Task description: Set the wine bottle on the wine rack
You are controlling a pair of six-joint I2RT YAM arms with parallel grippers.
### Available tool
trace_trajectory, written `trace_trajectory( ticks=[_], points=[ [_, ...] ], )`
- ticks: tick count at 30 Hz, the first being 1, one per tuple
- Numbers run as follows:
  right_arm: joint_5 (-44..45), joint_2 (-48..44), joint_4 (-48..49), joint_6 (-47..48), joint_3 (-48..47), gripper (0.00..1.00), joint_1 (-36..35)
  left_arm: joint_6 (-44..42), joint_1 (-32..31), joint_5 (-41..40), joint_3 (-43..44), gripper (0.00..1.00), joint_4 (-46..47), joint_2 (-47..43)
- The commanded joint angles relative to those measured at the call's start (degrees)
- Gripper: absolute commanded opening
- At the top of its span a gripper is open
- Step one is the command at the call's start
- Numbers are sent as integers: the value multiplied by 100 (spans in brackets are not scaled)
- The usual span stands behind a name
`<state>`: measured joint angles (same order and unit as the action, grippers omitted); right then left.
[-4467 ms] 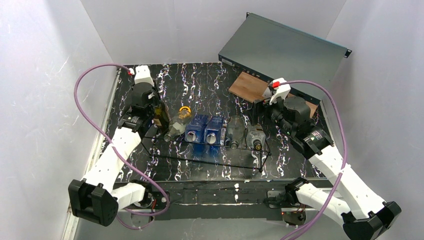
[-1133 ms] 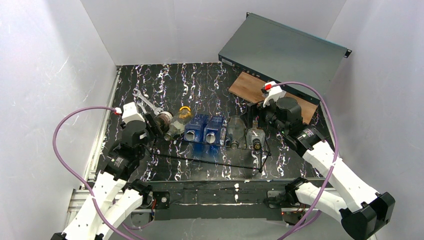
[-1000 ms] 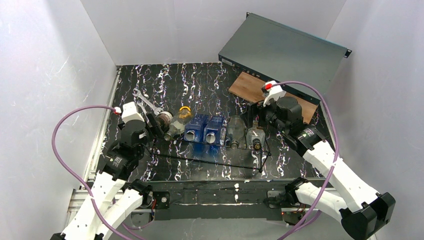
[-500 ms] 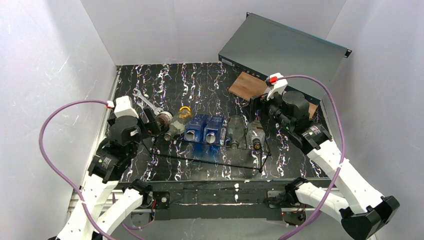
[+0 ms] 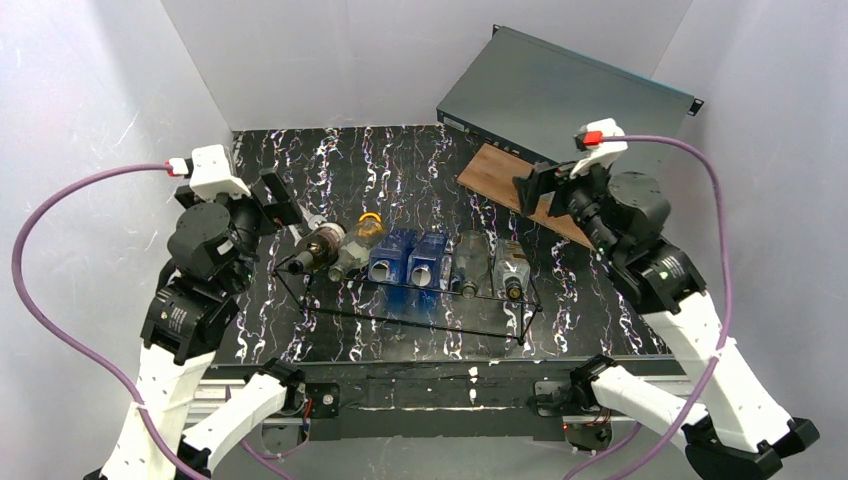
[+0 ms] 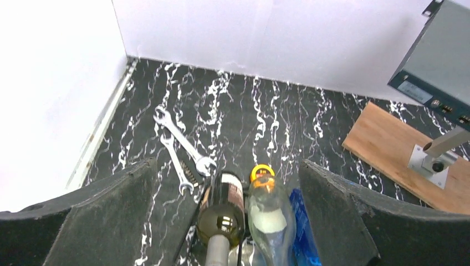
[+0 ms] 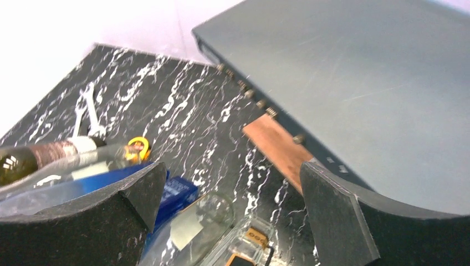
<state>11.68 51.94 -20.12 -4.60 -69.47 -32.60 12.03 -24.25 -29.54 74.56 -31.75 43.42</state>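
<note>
The dark wine bottle (image 5: 318, 245) lies on its side at the left end of the black wire wine rack (image 5: 420, 322), neck toward the near edge. Beside it on the rack lie several other bottles: a clear one with a yellow ring at its base, blue ones (image 5: 410, 260) and clear ones (image 5: 490, 268). My left gripper (image 5: 268, 208) hangs open above and left of the wine bottle (image 6: 223, 213), which shows below between the wide-apart fingers, untouched. My right gripper (image 5: 540, 190) is open and raised behind the rack's right end, holding nothing; the wine bottle (image 7: 33, 155) shows far left in its view.
Two wrenches (image 6: 180, 138) lie on the black marbled table behind the rack's left end. A grey rack-mount box (image 5: 565, 100) leans at the back right over a wooden board (image 5: 505, 172). White walls close in both sides.
My left gripper opened, let go of the wine bottle on the rack, and rose back to the left. The right arm lifted and drew back to the right.
</note>
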Motion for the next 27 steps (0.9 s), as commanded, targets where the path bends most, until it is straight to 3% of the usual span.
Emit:
trace_trajectory(
  ticks=[1,11,20,27],
  points=[
    [894,-413,98,306,-516,100,26,-538,-6,46,506,98,454,236],
    [2113,-642,243,982,-1145,100,26,-1035,-2,203,1143,98,1027,308],
    [3458,-632,765,1196,-1087,100,26,-1679,-2,19,1365,98,1474,409],
    [3679,-643,1080,1251,-899,100,26,-1710,-1,1,1378,98,1543,514]
  ],
)
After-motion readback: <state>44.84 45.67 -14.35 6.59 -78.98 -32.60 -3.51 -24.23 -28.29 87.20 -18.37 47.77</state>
